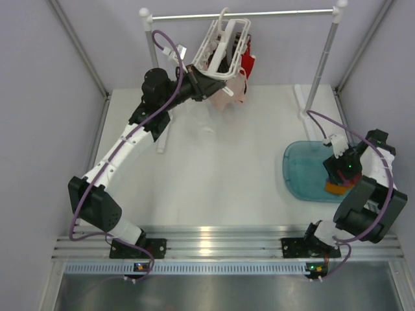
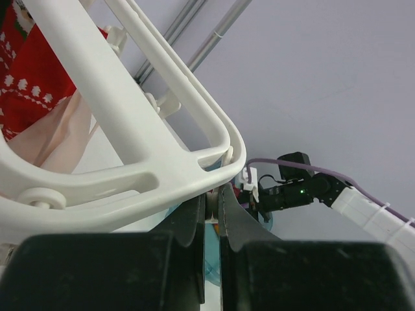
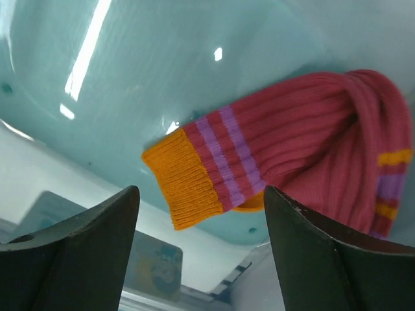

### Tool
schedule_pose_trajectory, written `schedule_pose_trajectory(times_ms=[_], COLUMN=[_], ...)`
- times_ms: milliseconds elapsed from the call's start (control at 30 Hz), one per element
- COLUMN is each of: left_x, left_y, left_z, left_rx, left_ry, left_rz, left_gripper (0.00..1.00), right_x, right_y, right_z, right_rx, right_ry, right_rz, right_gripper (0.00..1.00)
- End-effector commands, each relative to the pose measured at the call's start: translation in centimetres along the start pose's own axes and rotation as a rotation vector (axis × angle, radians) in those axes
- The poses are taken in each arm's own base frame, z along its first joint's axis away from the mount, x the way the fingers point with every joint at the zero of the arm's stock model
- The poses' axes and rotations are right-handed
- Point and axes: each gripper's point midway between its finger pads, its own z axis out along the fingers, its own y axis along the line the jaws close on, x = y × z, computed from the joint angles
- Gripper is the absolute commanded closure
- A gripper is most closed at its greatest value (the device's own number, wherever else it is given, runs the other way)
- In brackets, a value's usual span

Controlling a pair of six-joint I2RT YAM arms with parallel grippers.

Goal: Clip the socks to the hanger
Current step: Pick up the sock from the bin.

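Arm bases edge the overhead view; the left tool (image 1: 202, 83) reaches the hanger (image 1: 224, 45) on the rail (image 1: 259, 13), its tips lost among slats beside a red sock (image 1: 247, 63), while the right tool (image 1: 338, 178) hides most of a pink-and-orange sock (image 1: 336, 188) in the teal basin (image 1: 298, 172). From the left wrist, dark fingers (image 2: 188, 220) nearly meet, pinching a small white piece under the hanger's corner, though clip or frame is unclear. From the right wrist, blurred fingers (image 3: 84, 246) stand wide apart, holding nothing, above that sock, which is cut off at right.

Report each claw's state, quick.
Left claw: shut on the hanger.
Right claw: open, above the pink sock in the teal tub.
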Motion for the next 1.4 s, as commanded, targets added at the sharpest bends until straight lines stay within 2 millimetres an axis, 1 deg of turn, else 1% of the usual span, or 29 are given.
schedule_pose_trajectory(times_ms=[0,33,133,267,333,367,467,500,533,567,600,667,700,733,800,833,867,900,933,967,1000,1033,1067,1100,1167,1200,1267,1300,1367], left_x=[-1.4,-1.4,-1.4,-1.3,-1.4,-1.3,-1.4,-1.4,-1.3,-1.4,-1.5,-1.5,-1.5,-1.5,-1.5,-1.4,-1.4,-1.4,-1.4,-1.3,-1.5,-1.4,-1.4,-1.3,-1.3,-1.3,-1.4,-1.4,-1.4], left_y=[-0.9,-0.8,-0.5,0.1,0.4,0.6,0.8,0.7,0.9,0.9,0.8,0.7,0.7,0.7,0.8,0.8,0.9,0.9,0.9,1.0,0.8,0.9,1.0,1.1,1.0,1.0,1.0,1.0,1.0], left_z=[0.0,0.0,-0.1,-0.3,-0.4,-0.3,-0.3,-0.3,-0.2,-0.2,-0.2,-0.2,-0.2,-0.2,-0.2,-0.3,-0.3,-0.3,-0.3,-0.3,-0.3,-0.3,-0.3,-0.3,-0.3,-0.3,-0.3,-0.3,-0.3], left_rx=[0.043,0.041,0.038,0.027,0.022,0.020,0.019,0.022,0.019,0.021,0.023,0.025,0.026,0.024,0.020,0.020,0.016,0.015,0.014,0.012,0.015,0.012,0.010,0.008,0.007,0.006,0.005,0.006,0.007], left_ry=[-0.049,-0.049,-0.047,-0.048,-0.050,-0.048,-0.049,-0.049,-0.047,-0.046,-0.048,-0.048,-0.047,-0.045,-0.047,-0.047,-0.046,-0.047,-0.046,-0.046,-0.049,-0.048,-0.046,-0.043,-0.045,-0.044,-0.045,-0.044,-0.043], left_rz=[0.033,0.033,0.030,0.024,0.018,0.015,0.011,0.011,0.007,0.006,0.008,0.009,0.007,0.006,0.003,0.003,0.000,-0.002,-0.003,-0.005,-0.003,-0.003,-0.006,-0.008,-0.006,-0.005,-0.005,-0.004,-0.005], left_gripper=[1.00,1.00,1.00,1.00,1.00,1.00,1.00,1.00,1.00,1.00,1.00,1.00,1.00,1.00,1.00,1.00,1.00,1.00,1.00,1.00,1.00,1.00,1.00,1.00,1.00,1.00,1.00,1.00,1.00], right_x=[1.5,1.5,1.7,2.7,3.5,3.6,3.6,2.7,2.0,1.2,-0.1,-2.5,-4.2,-5.5,-7.9,-8.5,-9.6,-9.9,-9.7,-9.9,-10.3,-10.0,-10.3,-10.9,-11.1,-11.3,-11.6,-11.9,-12.2], right_y=[-0.5,-0.9,-1.3,-1.4,-1.0,-0.7,0.6,1.2,1.4,1.7,2.2,2.8,3.3,3.2,2.8,2.9,1.6,1.4,2.2,2.4,1.5,2.5,2.9,3.0,4.5,4.8,4.9,4.9,4.3], right_z=[0.3,0.7,1.6,3.2,4.3,4.7,5.5,5.6,5.3,5.1,4.9,3.5,3.0,2.2,1.8,1.6,2.0,2.1,2.5,3.0,3.5,4.2,4.5,4.7,5.3,5.2,4.7,4.2,2.9], right_rx=[-0.092,-0.128,-0.192,-0.286,-0.330,-0.345,-0.393,-0.408,-0.405,-0.410,-0.420,-0.410,-0.417,-0.395,-0.362,-0.340,-0.277,-0.260,-0.266,-0.259,-0.212,-0.233,-0.239,-0.249,-0.295,-0.308,-0.319,-0.322,-0.311], right_ry=[0.054,0.056,0.050,0.100,0.139,0.147,0.141,0.099,0.081,0.059,-0.003,-0.069,-0.141,-0.172,-0.256,-0.253,-0.294,-0.308,-0.299,-0.306,-0.325,-0.314,-0.323,-0.354,-0.335,-0.342,-0.351,-0.365,-0.387], right_rz=[-0.235,-0.330,-0.493,-0.591,-0.592,-0.591,-0.531,-0.509,-0.462,-0.442,-0.404,-0.308,-0.258,-0.158,-0.075,0.093,0.114,0.156,0.263,0.301,0.331,0.431,0.467,0.489,0.582,0.594,0.532,0.475,0.258], right_gripper=[0.23,0.24,0.21,0.20,0.25,0.31,0.63,0.78,0.86,0.97,1.00,1.00,1.00,1.00,1.00,1.00,1.00,1.00,1.00,1.00,1.00,1.00,1.00,0.94,0.76,0.58,0.54,0.50,0.49])
